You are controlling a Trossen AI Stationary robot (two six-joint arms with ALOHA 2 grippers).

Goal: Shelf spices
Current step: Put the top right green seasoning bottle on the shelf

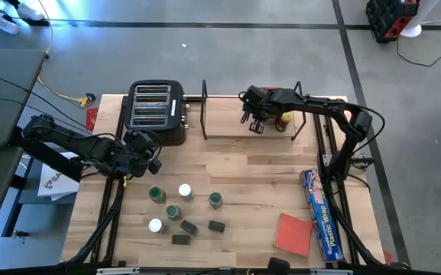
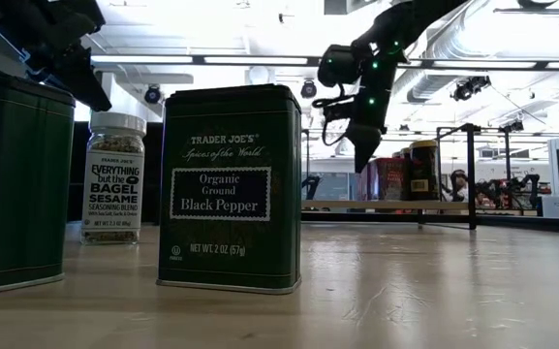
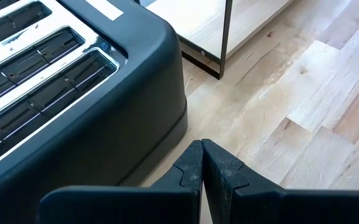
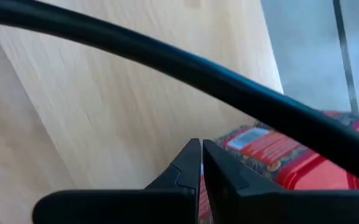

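Observation:
The shelf [image 1: 251, 136], a black wire rack on a light board, stands right of the toaster. On its board stand a red tin [image 4: 272, 155] and a yellow-topped jar [image 1: 285, 118]. My right gripper [image 1: 254, 116] hangs shut over the board just left of them, pointing down [image 2: 361, 150], under my arm's own cable. Several spices rest on their bases on the table's near part: green-topped [image 1: 157, 195], white-topped [image 1: 184, 191] and small black ones [image 1: 216, 226]. My left gripper [image 3: 202, 146] is shut, raised beside the toaster's near corner.
The black slotted toaster [image 1: 157, 111] sits at the far left, close to my left gripper. A flat red pad [image 1: 293, 233] and a long blue plastic-wrap box [image 1: 319, 214] lie near the right edge. Bare wood [image 1: 243, 164] lies between shelf and spices.

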